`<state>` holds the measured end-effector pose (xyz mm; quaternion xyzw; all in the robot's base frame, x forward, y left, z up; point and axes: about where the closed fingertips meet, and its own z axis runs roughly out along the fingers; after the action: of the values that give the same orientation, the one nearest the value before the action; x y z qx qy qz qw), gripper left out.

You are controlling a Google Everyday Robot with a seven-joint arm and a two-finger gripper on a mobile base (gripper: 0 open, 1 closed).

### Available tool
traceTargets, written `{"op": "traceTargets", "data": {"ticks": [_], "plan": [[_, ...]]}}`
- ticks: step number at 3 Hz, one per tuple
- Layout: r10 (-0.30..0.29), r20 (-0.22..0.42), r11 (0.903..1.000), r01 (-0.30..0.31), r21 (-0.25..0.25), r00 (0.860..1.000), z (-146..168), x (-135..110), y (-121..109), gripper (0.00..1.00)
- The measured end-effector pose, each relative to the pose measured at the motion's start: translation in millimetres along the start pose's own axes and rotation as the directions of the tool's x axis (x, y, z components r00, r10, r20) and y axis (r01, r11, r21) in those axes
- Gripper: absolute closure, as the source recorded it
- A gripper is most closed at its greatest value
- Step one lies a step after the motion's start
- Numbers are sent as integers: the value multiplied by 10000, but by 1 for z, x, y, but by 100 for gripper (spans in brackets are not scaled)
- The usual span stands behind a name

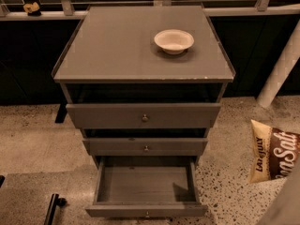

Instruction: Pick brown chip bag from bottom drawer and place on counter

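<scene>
The brown chip bag [274, 151] hangs in the air at the right edge of the camera view, tilted, above the speckled floor and to the right of the cabinet. Its right part is cut off by the frame. A pale blurred part of my arm [287, 204] rises from the lower right corner toward the bag. My gripper itself lies beyond the right edge, out of view. The bottom drawer [146, 184] stands pulled open with nothing in it. The counter [117, 46] is the grey top of the cabinet.
A white bowl [174, 41] sits on the counter's right rear part. The two upper drawers [143, 116] stick out slightly. A white post [281, 69] leans at the right. A black bar [52, 209] lies on the floor at lower left.
</scene>
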<state>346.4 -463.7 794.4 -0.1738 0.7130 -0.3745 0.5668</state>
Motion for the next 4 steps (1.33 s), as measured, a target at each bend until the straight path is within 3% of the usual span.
{"op": "traceTargets", "data": {"ticks": [1, 2, 3, 4], "plan": [[372, -149, 9993, -372, 14, 9992, 5, 2, 13, 100], [373, 290, 9993, -370, -92, 9989, 30, -33, 34, 100], [70, 552, 10000, -70, 8, 9984, 42, -73, 34, 100], [-47, 408, 9975, 18, 705, 9992, 34, -98, 3, 100]]}}
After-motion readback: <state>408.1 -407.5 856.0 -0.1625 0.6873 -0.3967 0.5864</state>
